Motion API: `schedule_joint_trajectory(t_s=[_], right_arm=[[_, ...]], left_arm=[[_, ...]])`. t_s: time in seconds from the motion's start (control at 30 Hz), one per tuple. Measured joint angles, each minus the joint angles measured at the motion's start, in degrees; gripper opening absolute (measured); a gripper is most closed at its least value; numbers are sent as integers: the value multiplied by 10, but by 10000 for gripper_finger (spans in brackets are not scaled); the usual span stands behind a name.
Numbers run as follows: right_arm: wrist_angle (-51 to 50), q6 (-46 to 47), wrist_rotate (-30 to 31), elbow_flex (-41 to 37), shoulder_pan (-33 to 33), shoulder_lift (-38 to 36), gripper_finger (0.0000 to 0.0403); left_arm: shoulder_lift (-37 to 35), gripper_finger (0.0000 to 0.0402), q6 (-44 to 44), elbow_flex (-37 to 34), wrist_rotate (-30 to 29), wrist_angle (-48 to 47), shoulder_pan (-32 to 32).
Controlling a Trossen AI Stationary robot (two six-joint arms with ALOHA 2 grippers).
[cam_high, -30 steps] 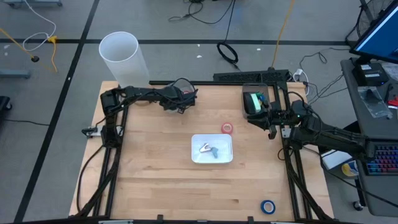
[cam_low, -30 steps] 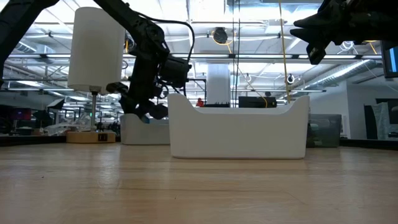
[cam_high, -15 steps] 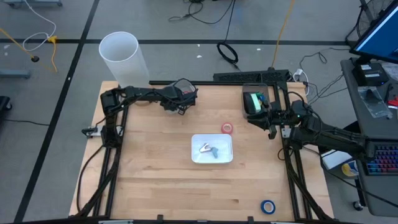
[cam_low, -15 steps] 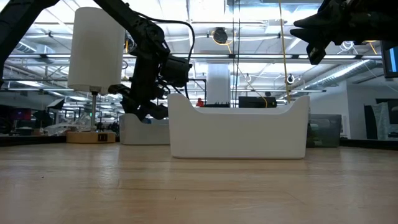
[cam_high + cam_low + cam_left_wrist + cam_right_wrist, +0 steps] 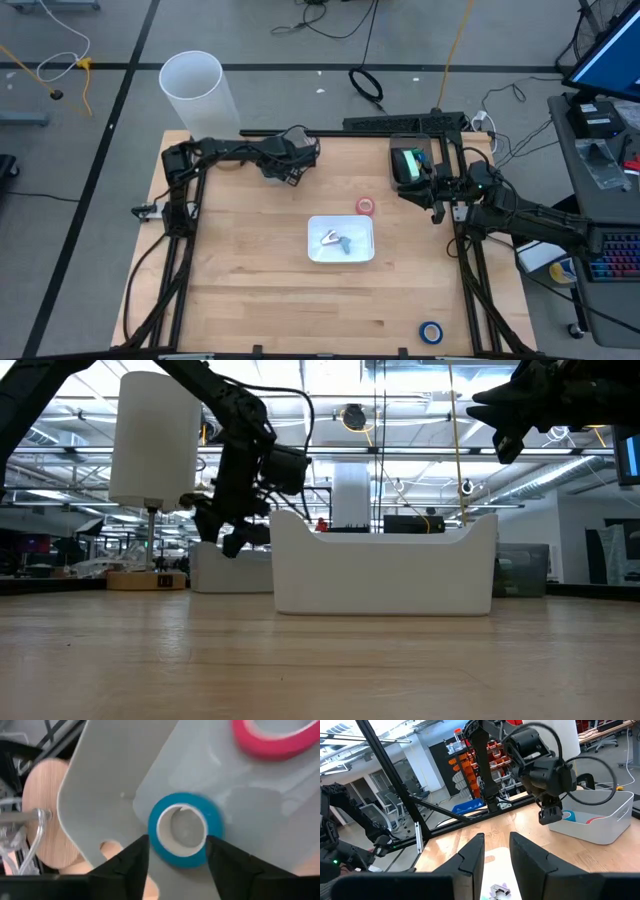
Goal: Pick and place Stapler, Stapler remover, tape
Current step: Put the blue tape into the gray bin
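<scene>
Left hand over the far bin, blue tape just let go

Your left hand point(image 5: 175, 865) hangs spread above the blue tape point(image 5: 184, 829), which lies in the pale bin point(image 5: 115, 785) beside a pink roll point(image 5: 272, 737). Lift out crooked and a finger could snag it. Your right hand point(image 5: 495, 851), empty and slightly parted, waits well apart; red tape point(image 5: 365, 206) and another blue roll point(image 5: 431, 332) remain on the surface point(image 5: 250, 290).

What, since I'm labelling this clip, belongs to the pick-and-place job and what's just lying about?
Job: blue tape roll and pink tape roll in the bin; red tape roll, blue roll on the table.
Lying about: white cylinder, floor cable, keyboard.
</scene>
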Motion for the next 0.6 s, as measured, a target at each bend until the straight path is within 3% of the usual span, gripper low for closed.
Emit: schedule_joint_trajectory(t_s=[0.2, 0.4, 0.6], right_arm=[[1, 9, 0, 0, 0, 0, 86], [1, 126, -4, 0, 0, 0, 86], [5, 208, -79, 0, 7, 0, 86]], left_arm=[[0, 217, 11, 73, 0, -26, -2], [0, 218, 23, 155, 11, -50, -38], [-1, 218, 31, 183, 39, -46, -114]])
